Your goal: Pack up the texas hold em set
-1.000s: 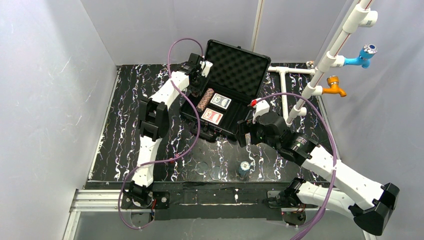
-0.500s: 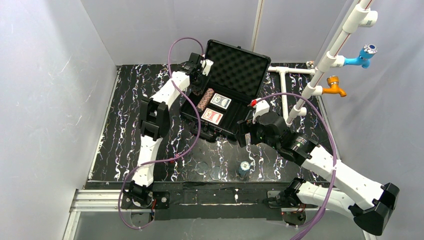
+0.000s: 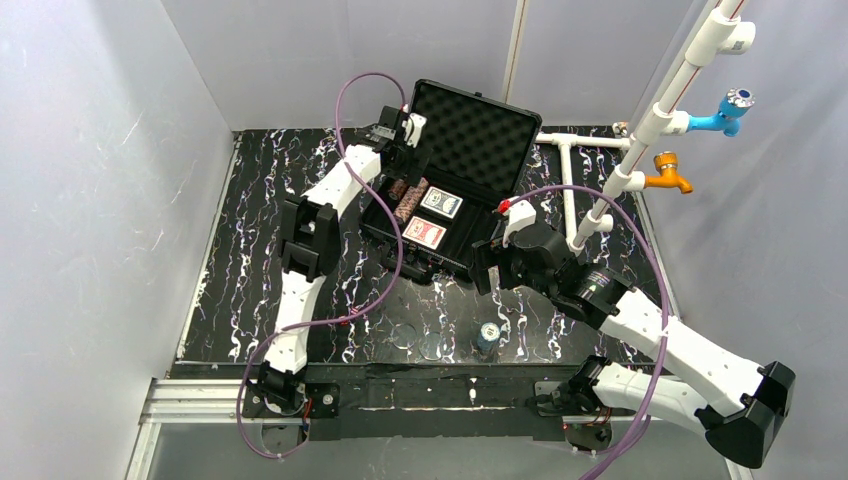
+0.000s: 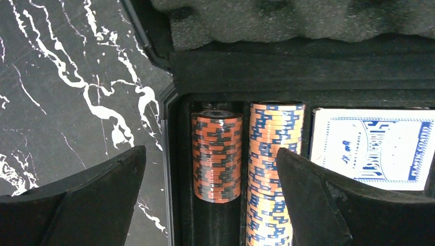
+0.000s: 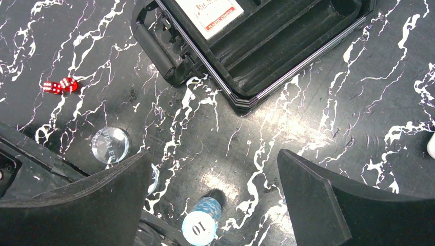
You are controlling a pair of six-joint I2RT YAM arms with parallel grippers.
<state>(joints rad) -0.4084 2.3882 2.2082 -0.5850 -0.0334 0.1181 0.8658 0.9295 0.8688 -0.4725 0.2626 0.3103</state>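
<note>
Case (image 4: 287, 77) under left pincer (image 4: 210, 171), spread above red chip stack (image 4: 216, 154) lying inside. I see right pincer (image 5: 213, 171) spread too, blue chip stack (image 5: 201, 226) upright beneath.

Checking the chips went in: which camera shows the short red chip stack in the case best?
Left wrist: the short red chip stack lies centre frame in the leftmost slot of the case, chip edges distinct. Top external shows it as a small dark-red bar. Right wrist misses it, showing the case's near corner.

Lab test cell, grey partition walls (image 3: 90, 200), marbled table (image 3: 250, 250), pipe frame (image 3: 671, 97)
</note>
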